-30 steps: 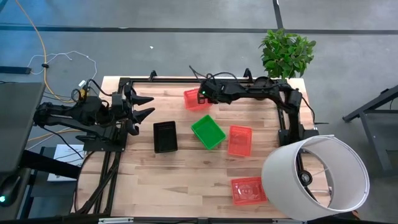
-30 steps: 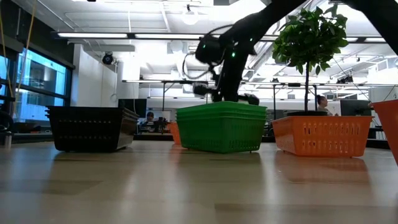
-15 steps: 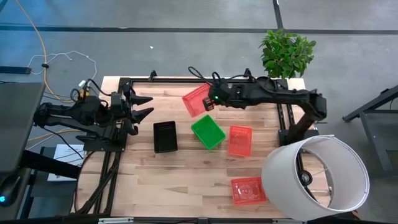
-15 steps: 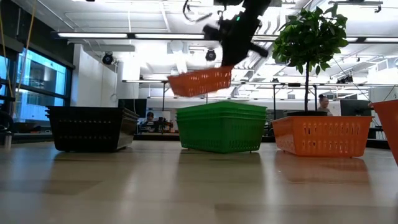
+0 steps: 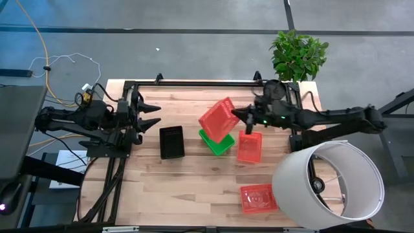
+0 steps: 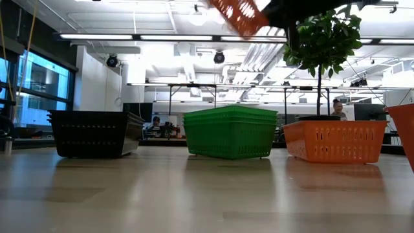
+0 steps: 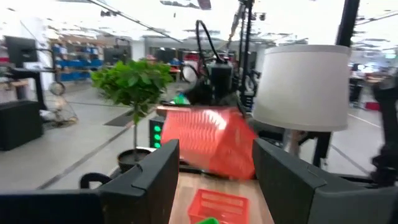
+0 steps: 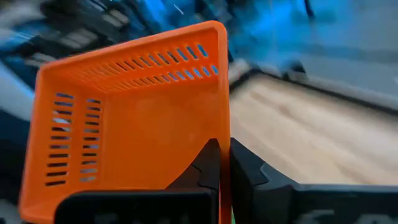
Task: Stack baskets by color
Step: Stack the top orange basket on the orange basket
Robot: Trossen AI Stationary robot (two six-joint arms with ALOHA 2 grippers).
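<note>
My right gripper [image 5: 240, 116] is shut on a red basket [image 5: 218, 118], held high in the air over the green basket stack [image 5: 217, 142]; the low view shows this red basket [image 6: 240, 14] at the picture's top. A black basket [image 5: 171, 142] rests on its bottom to the left. Two more red baskets [image 5: 250, 146] [image 5: 257, 197] rest on the table. My left gripper [image 5: 145, 115] waits open at the table's left, touching nothing. My right gripper pinches one side wall of the red basket at its rim [image 8: 222, 134], one finger [image 8: 210, 163] inside the basket and one [image 8: 247, 171] outside. The fingers come about level from the table's right. The basket is lifted clear and tipped steeply onto its side.
A large white lampshade [image 5: 328, 184] stands at the near right corner, and a potted plant [image 5: 297, 55] at the far right corner. Bare wood lies along the near edge between the black basket and the near red basket.
My right gripper has risen with the red basket from the far middle of the table and drawn back toward the right edge. It has turned from pointing down to about level. The basket, flat on the table before, now hangs tipped high above the green stack.
</note>
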